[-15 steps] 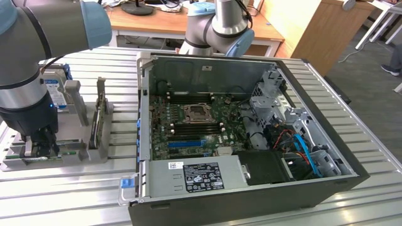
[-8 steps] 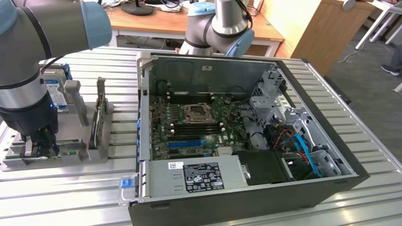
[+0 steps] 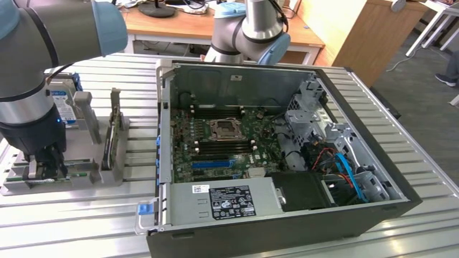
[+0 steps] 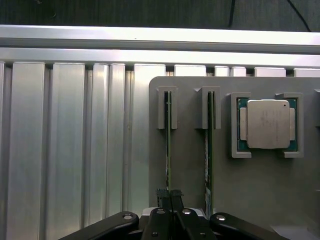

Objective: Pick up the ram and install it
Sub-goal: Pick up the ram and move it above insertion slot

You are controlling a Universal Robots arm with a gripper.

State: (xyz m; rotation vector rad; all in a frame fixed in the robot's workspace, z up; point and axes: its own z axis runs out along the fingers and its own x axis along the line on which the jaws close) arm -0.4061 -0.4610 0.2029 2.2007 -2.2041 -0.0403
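My gripper (image 4: 169,194) is down in the gray holder (image 4: 260,190), its two black fingers pressed together on the middle of the ram (image 4: 168,150). The ram is a thin green stick standing on edge in a slot of that holder, with its far end seated in a small gray bracket. A second stick (image 4: 208,150) stands parallel in the neighbouring slot, just beside the one I am clamped on, and my fingers are not touching it. Beyond that second stick, the square silver processor chip (image 4: 268,124) lies flat in its own corner brackets on the same holder. The holder rests on a slatted aluminium table (image 4: 65,150). In the exterior view my arm (image 3: 32,80) reaches down at about nine o'clock of the open computer case (image 3: 401,207), well apart from it. The hard drive (image 3: 64,110), with its blue label, stands upright at roughly two o'clock of my wrist. Inside the case the motherboard (image 3: 215,156) lies exposed with the processor socket (image 3: 224,129) near its middle. Dark memory slots (image 3: 215,144) run at six o'clock and at twelve o'clock of that socket. A gray power supply box (image 3: 222,201) with a label sits at six o'clock of the board.
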